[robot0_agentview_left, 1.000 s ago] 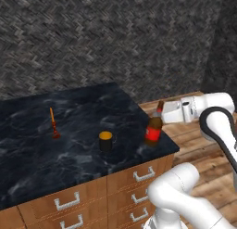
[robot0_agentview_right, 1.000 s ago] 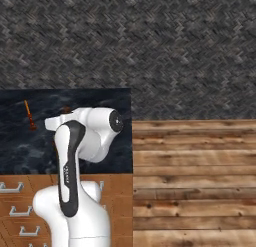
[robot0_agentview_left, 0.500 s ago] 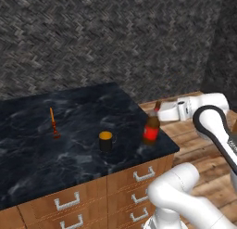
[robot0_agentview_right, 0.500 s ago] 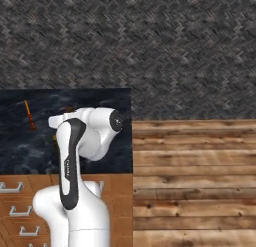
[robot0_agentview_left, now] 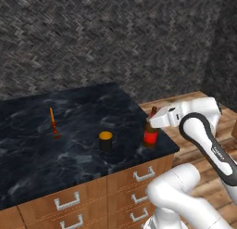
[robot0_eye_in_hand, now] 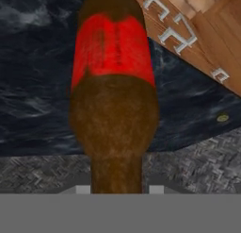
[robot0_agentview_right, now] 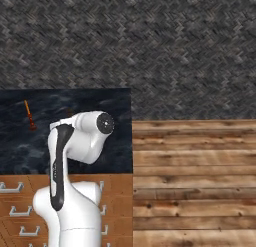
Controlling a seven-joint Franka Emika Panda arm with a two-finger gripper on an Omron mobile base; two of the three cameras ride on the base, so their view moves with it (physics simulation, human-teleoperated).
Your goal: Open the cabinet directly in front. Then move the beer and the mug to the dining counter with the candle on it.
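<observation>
The gripper [robot0_agentview_left: 154, 117] is clamped on the neck of the beer [robot0_agentview_left: 150, 132], reaching in sideways from the arm's side; in the hand view the bottle [robot0_eye_in_hand: 114, 86] runs straight out from between the finger tips, its neck between them and its red label further out; the beer stands upright at the near right corner of the dining counter [robot0_agentview_left: 74, 154], its base at or just above the black marbled top, though I cannot tell whether it touches; the mug [robot0_agentview_left: 106, 142] sits on the same top, near the bottle's left; the candle [robot0_agentview_left: 53, 123] stands well apart, further left and back.
</observation>
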